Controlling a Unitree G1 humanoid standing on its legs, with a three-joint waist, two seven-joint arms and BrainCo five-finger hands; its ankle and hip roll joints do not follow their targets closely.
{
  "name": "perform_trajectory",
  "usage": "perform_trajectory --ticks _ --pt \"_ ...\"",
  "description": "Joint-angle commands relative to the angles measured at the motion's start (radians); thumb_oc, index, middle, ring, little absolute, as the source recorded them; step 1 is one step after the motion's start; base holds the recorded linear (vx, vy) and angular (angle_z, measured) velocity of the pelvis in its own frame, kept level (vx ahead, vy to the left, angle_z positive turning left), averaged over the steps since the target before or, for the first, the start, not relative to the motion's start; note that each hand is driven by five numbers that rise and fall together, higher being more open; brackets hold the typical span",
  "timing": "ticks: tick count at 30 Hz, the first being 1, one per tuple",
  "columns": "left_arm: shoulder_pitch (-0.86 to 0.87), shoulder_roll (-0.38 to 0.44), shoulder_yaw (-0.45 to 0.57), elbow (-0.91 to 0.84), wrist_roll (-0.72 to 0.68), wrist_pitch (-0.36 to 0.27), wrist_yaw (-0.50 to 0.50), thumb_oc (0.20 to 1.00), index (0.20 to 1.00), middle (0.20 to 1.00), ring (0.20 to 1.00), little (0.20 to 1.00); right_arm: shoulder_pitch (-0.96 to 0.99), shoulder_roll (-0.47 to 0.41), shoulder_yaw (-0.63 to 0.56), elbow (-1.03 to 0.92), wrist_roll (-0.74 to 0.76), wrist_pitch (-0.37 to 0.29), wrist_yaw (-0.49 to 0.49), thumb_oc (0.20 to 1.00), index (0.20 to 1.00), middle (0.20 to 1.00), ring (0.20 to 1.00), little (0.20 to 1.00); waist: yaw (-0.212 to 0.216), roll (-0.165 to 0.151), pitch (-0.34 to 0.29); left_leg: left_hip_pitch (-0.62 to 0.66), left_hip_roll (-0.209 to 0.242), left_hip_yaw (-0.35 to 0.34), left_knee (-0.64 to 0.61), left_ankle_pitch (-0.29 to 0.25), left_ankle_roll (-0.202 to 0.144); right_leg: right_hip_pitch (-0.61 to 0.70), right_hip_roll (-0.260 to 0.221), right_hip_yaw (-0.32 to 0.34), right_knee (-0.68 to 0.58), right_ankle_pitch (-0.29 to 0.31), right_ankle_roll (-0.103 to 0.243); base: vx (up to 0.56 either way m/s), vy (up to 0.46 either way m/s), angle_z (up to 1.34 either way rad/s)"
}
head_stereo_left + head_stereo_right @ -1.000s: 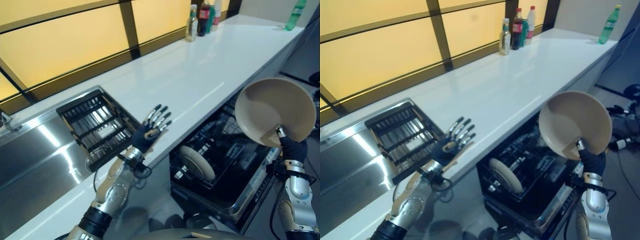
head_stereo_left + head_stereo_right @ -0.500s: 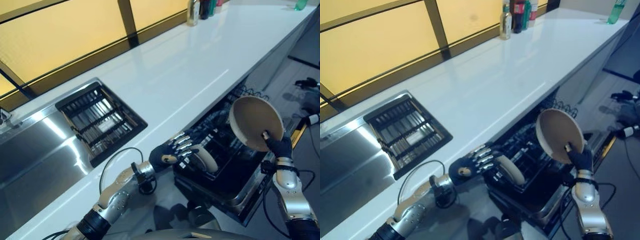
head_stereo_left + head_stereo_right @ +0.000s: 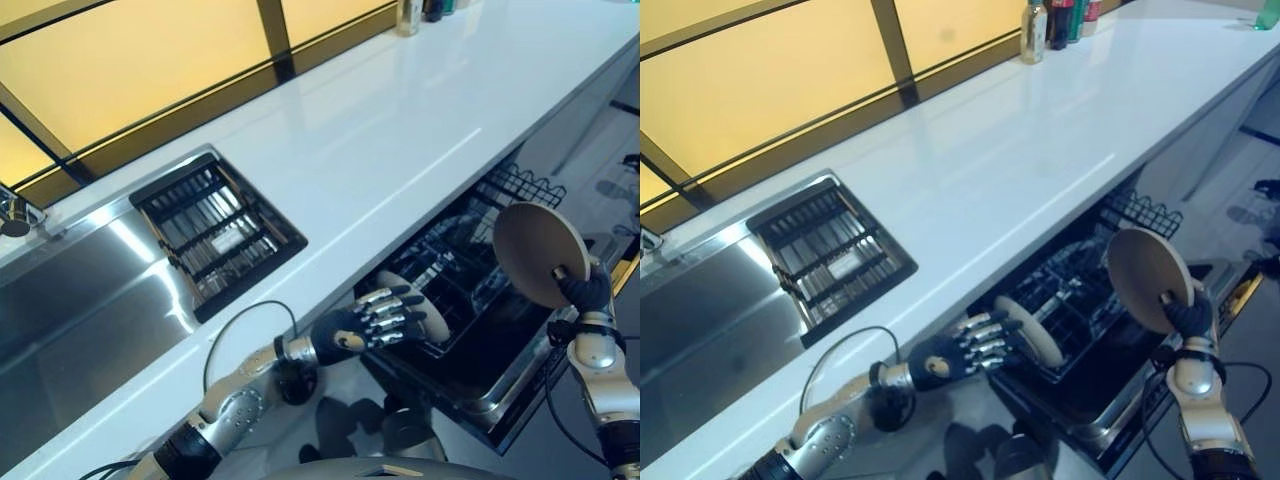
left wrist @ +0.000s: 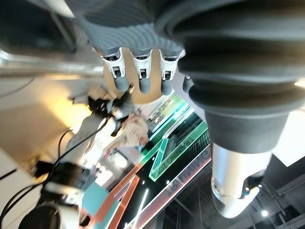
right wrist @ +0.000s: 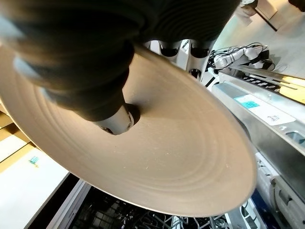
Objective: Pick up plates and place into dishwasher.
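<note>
Below the front edge of the white counter [image 3: 400,130], the dishwasher rack [image 3: 470,300] is pulled out, and that's where everything's going on. The right hand [image 3: 585,292] has a tan plate [image 3: 535,252] pinched at its lower rim, thumb pressed on the face and fingers wrapped around the back; you can see that clearly from the right wrist view, where the plate [image 5: 157,143] sits across the thumb. The plate is held up on edge, tilted a bit, hovering over the right side of the rack and not touching it.

A second plate [image 3: 1032,330] is already standing upright in the rack's tines toward the left side. The left hand [image 3: 365,325] reaches out just under the counter's front edge with its fingers [image 3: 398,310] straight and spread, holding nothing, tips right next to that racked plate; can't tell if they actually touch it.

Up on the counter, a dark drain rack [image 3: 215,230] sits in the right side of the steel sink [image 3: 80,300] at the left end, and a few bottles [image 3: 1055,15] stand along the back edge at the far right.
</note>
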Motion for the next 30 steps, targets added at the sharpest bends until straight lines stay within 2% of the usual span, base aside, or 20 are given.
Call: perform_trajectory --ticks 1,5,9,14,18,24,30 --pt "-0.022 -0.040 -0.059 -0.006 -0.013 -0.058 0.023 1.000 1.000 1.000 1.000 1.000 -0.073 0.008 0.006 0.004 -0.011 -0.082 -0.002 0.200 0.200 0.200 0.200 0.200 -0.030 -0.052 -0.030 -0.030 0.017 0.032 0.263 -0.241 0.102 -0.141 -0.029 0.007 0.055 0.129 0.074 -0.01 0.036 -0.10" --pt "-0.030 -0.066 -0.069 0.033 -0.017 -0.084 0.073 1.000 1.000 1.000 1.000 1.000 -0.086 0.007 0.019 0.016 0.009 -0.089 0.023 0.200 0.200 0.200 0.200 0.200 -0.036 -0.052 -0.026 -0.038 0.000 0.021 0.301 -0.270 0.113 -0.155 -0.015 0.035 0.071 0.128 0.069 -0.02 0.071 -0.21" --pt "0.002 -0.075 -0.058 0.062 -0.014 -0.104 0.146 1.000 1.000 1.000 1.000 1.000 -0.113 -0.004 0.059 0.017 0.029 -0.079 0.046 0.200 0.200 0.200 0.200 0.200 -0.002 -0.054 -0.020 -0.068 -0.055 -0.070 0.323 -0.290 0.131 -0.195 0.025 0.074 0.114 0.150 0.057 -0.01 0.076 -0.45" --pt "0.032 -0.065 -0.043 0.104 0.050 -0.071 0.190 1.000 1.000 1.000 1.000 1.000 -0.143 -0.026 0.065 0.053 0.021 -0.059 0.042 0.200 0.200 0.200 0.200 0.200 0.023 -0.063 -0.016 -0.092 -0.062 -0.063 0.358 -0.295 0.134 -0.214 0.001 0.066 0.117 0.193 0.051 -0.03 0.044 -0.38" --pt "0.066 -0.052 -0.017 0.175 0.130 -0.082 0.203 1.000 1.000 1.000 1.000 1.000 -0.135 -0.037 0.049 0.064 0.006 -0.057 0.038 0.200 0.200 0.200 0.200 0.200 0.045 -0.068 -0.008 -0.125 -0.065 -0.069 0.410 -0.309 0.137 -0.207 -0.025 0.050 0.111 0.198 0.045 -0.01 -0.005 0.21" --pt "0.128 -0.020 0.077 0.297 0.244 -0.121 0.217 1.000 1.000 1.000 1.000 1.000 -0.104 -0.054 0.021 0.035 0.015 -0.046 0.031 0.200 0.200 0.200 0.200 0.200 0.082 -0.074 0.004 -0.168 -0.070 -0.089 0.454 -0.313 0.137 -0.206 -0.052 0.029 0.106 0.213 0.040 0.00 -0.040 0.16" --pt "0.186 0.002 0.175 0.400 0.279 -0.119 0.155 1.000 1.000 1.000 1.000 1.000 -0.073 -0.068 -0.017 0.024 0.020 -0.044 -0.002 0.200 0.200 0.200 0.200 0.200 0.114 -0.080 0.021 -0.209 -0.065 -0.113 0.493 -0.311 0.137 -0.214 -0.069 -0.004 0.129 0.219 0.037 0.00 -0.093 0.20"
